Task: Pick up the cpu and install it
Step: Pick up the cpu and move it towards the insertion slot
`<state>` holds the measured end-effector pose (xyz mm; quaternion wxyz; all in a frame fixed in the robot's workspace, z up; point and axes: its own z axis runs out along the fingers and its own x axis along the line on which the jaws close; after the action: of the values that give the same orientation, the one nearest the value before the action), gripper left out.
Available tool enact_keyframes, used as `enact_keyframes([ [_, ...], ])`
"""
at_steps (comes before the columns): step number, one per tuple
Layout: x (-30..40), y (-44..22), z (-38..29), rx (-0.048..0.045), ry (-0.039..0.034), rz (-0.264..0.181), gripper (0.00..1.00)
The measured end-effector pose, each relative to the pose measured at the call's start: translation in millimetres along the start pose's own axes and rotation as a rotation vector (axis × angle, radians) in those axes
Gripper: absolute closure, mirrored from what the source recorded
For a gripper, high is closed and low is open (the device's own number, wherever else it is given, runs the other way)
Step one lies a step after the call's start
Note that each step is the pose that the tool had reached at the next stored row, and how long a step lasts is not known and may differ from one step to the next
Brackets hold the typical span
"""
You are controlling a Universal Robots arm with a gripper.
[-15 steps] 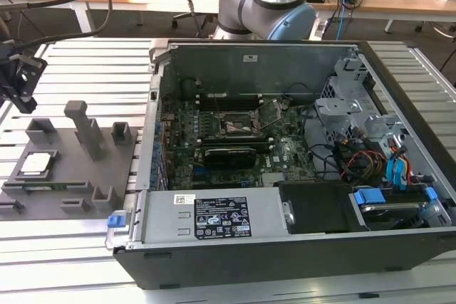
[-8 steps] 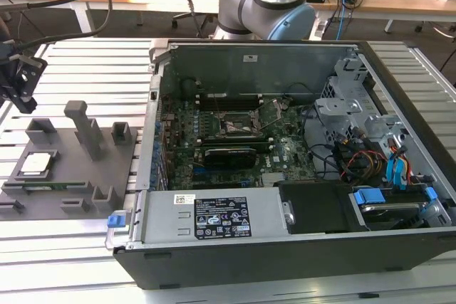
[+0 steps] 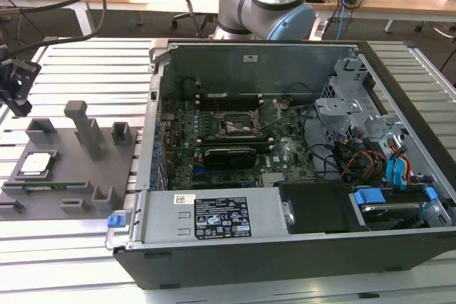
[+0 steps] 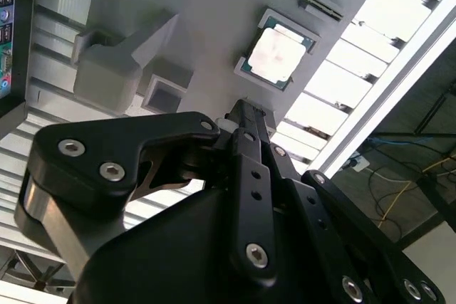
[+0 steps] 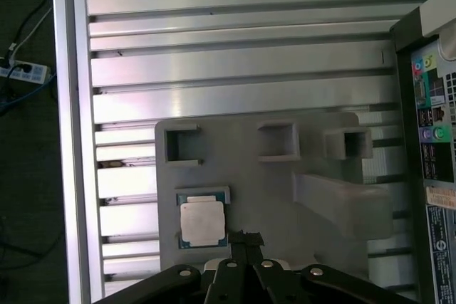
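Pincer (image 5: 246, 237) is hovering above the grey moulded holder plate (image 5: 271, 183), tips pressed together on nothing, while the small flat square silver-topped cpu (image 5: 201, 220) is lying in the plate's edge pocket, just beside the tips, not beneath.

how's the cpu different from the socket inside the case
The cpu lies on the grey tray outside the case; the socket sits on the motherboard inside it. The cpu has a pale silvery top; the socket is a dark frame. Both are squarish and lie flat.
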<state>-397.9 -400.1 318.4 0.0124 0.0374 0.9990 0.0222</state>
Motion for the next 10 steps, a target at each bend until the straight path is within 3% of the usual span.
enact_keyframes([
  [4,4.0,-0.6,5.8,0.0001,0.0002,0.000,0.89],
  [10,12.4,-3.0,20.8,0.0001,0.0002,0.000,0.89],
])
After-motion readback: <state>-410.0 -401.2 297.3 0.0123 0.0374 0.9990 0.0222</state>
